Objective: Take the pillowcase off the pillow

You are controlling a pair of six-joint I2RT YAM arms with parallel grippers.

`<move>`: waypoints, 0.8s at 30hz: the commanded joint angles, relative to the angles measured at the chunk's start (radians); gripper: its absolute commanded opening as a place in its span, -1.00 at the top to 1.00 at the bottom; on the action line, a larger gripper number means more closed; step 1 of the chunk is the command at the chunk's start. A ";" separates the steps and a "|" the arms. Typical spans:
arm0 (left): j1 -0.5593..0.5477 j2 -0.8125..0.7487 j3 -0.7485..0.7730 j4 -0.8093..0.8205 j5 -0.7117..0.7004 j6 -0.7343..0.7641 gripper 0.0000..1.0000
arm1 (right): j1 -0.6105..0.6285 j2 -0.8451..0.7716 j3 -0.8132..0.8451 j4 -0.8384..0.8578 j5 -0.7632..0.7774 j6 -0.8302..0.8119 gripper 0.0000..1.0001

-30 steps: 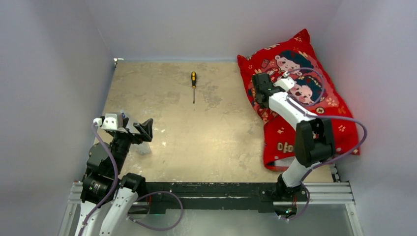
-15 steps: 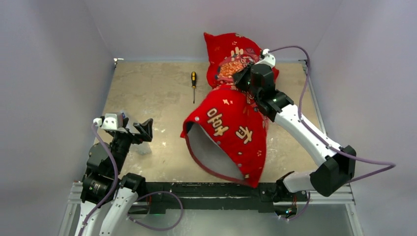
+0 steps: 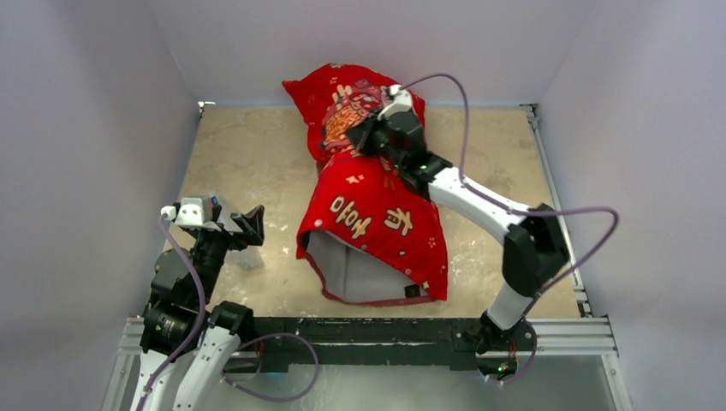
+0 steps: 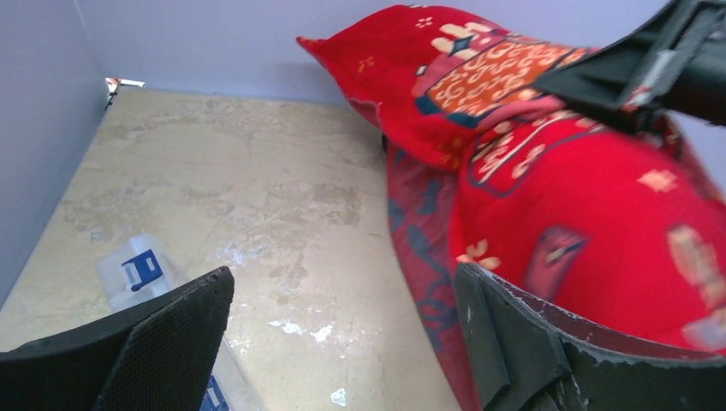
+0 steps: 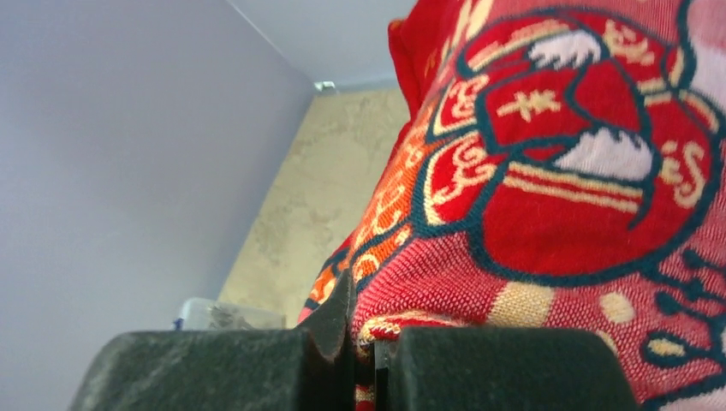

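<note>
Across the middle of the table [image 3: 257, 145], the pillowcase [image 3: 377, 214] lay with its mouth gaping toward the near edge and the pillow [image 3: 355, 274] showing inside, its far closed end pinched tight and raised by the right gripper [image 5: 363, 360], seemingly to tip the pillow out, while the left gripper [image 3: 254, 227] hung spread wide, empty

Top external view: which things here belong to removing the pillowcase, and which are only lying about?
Belong to the job:
- pillowcase, pinched by the right end effector
- pillow, showing white at the open end
- left end effector, open, not touching the fabric

Lying about:
- clear plastic box with a blue label, on the table beside the left end effector
</note>
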 commanded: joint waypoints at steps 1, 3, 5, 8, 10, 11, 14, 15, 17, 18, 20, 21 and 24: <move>0.004 -0.009 0.002 0.027 -0.028 0.015 -0.99 | 0.055 0.093 0.165 0.212 0.079 -0.085 0.86; 0.004 -0.008 0.001 0.026 -0.032 0.013 -0.99 | 0.065 0.133 0.201 0.178 0.046 -0.108 0.56; 0.004 -0.005 0.001 0.025 -0.033 0.015 -0.99 | 0.071 0.141 0.231 0.129 0.031 -0.131 0.19; 0.004 -0.001 0.001 0.027 -0.026 0.012 -0.99 | 0.073 0.090 0.215 0.093 0.052 -0.146 -0.78; 0.004 0.005 0.001 0.028 -0.014 0.012 -0.99 | 0.072 0.033 0.190 0.059 0.053 -0.156 -0.97; 0.004 0.011 0.002 0.030 -0.008 0.013 -0.99 | 0.070 0.007 0.179 0.038 0.072 -0.157 -0.98; 0.004 0.040 0.002 0.040 0.008 0.010 -0.99 | 0.065 -0.070 0.144 -0.068 0.189 -0.147 -0.98; 0.004 0.057 0.004 0.042 0.011 0.011 -0.99 | 0.056 -0.088 0.132 -0.103 0.218 -0.137 -0.98; 0.004 0.100 0.011 0.040 0.014 0.009 -0.99 | 0.036 -0.123 0.097 -0.164 0.253 -0.114 -0.98; 0.004 0.126 0.017 0.036 0.019 0.007 -0.99 | 0.020 -0.142 0.070 -0.183 0.253 -0.103 -0.98; 0.004 0.173 0.030 0.029 0.040 0.000 -0.99 | -0.019 -0.186 -0.005 -0.188 0.231 -0.093 -0.98; 0.004 0.192 0.035 0.029 0.055 -0.004 -0.98 | -0.043 -0.210 -0.048 -0.184 0.214 -0.086 -0.98; 0.003 0.244 0.041 0.027 0.114 -0.032 -0.99 | -0.118 -0.276 -0.177 -0.166 0.155 -0.069 -0.98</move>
